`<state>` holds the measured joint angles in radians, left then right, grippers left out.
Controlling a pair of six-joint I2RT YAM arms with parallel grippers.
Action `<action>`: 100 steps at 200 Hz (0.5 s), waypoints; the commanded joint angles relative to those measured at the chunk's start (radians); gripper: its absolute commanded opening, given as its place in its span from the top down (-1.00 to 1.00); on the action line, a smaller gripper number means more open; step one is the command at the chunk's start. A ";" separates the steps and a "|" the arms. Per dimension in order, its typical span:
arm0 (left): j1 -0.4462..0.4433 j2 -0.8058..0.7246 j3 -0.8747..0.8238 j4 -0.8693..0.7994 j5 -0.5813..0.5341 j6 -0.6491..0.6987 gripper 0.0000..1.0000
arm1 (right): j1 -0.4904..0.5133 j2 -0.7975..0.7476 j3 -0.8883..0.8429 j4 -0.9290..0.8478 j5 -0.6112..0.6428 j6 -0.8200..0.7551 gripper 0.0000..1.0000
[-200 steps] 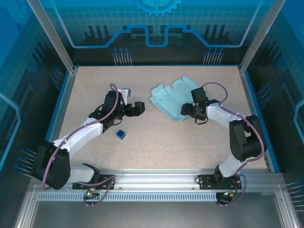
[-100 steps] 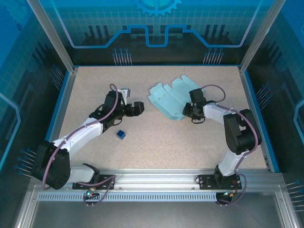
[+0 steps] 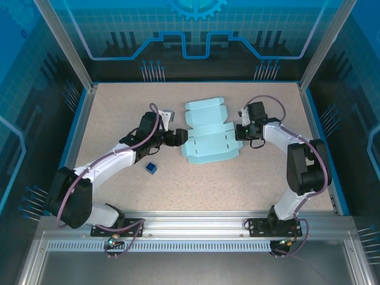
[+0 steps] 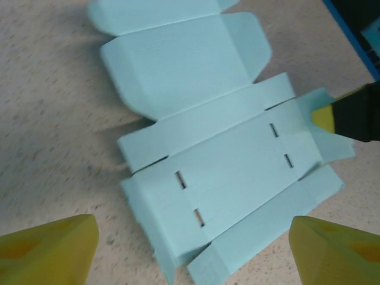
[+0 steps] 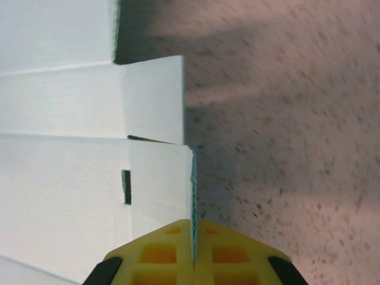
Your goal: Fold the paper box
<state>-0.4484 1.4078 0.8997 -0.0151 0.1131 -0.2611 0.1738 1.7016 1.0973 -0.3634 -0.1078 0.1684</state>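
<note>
The paper box (image 3: 208,135) lies as a flat pale-blue cut-out sheet mid-table, its flaps spread and small slots in its middle panel (image 4: 225,172). My right gripper (image 3: 239,132) is at the sheet's right edge. In the right wrist view its yellow fingers (image 5: 193,240) are shut on the thin card edge (image 5: 154,178), which stands between them. My left gripper (image 3: 181,138) is at the sheet's left edge, open. In the left wrist view its fingertips (image 4: 193,252) stand wide apart on either side of the sheet's near corner, not touching it.
A tiny dark blue cube (image 3: 151,168) sits on the speckled tabletop near the left forearm. Blue walls and a metal frame (image 3: 312,113) close in the table on the left, right and far sides. Bare tabletop (image 3: 225,184) lies in front of the sheet.
The right gripper closed on the sheet's edge and swung it left and square to mid-table. The left arm moved only slightly toward the sheet's left edge.
</note>
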 commanded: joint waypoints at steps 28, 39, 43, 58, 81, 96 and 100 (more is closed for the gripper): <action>-0.025 0.069 0.205 0.023 0.179 0.394 -0.64 | 0.020 -0.117 0.074 -0.127 -0.211 -0.373 1.00; -0.026 0.074 0.248 -0.002 0.236 0.506 -0.61 | 0.025 -0.133 0.096 -0.158 -0.241 -0.410 1.00; -0.026 0.078 0.263 -0.017 0.262 0.549 -0.60 | 0.028 -0.140 0.104 -0.168 -0.251 -0.426 1.00; -0.030 0.091 0.325 -0.081 0.324 0.695 -0.60 | 0.044 -0.163 0.122 -0.199 -0.270 -0.471 1.00; -0.030 0.132 0.462 -0.273 0.360 0.929 -0.59 | 0.069 -0.209 0.128 -0.211 -0.290 -0.514 1.00; -0.030 0.174 0.571 -0.417 0.378 1.069 -0.61 | 0.087 -0.234 0.136 -0.223 -0.297 -0.535 1.00; -0.030 0.183 0.596 -0.444 0.377 1.095 -0.61 | 0.091 -0.239 0.141 -0.229 -0.297 -0.541 1.00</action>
<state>-0.4706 1.5356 1.3602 -0.2054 0.4057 0.5014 0.2348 1.5093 1.2034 -0.5259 -0.3477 -0.2871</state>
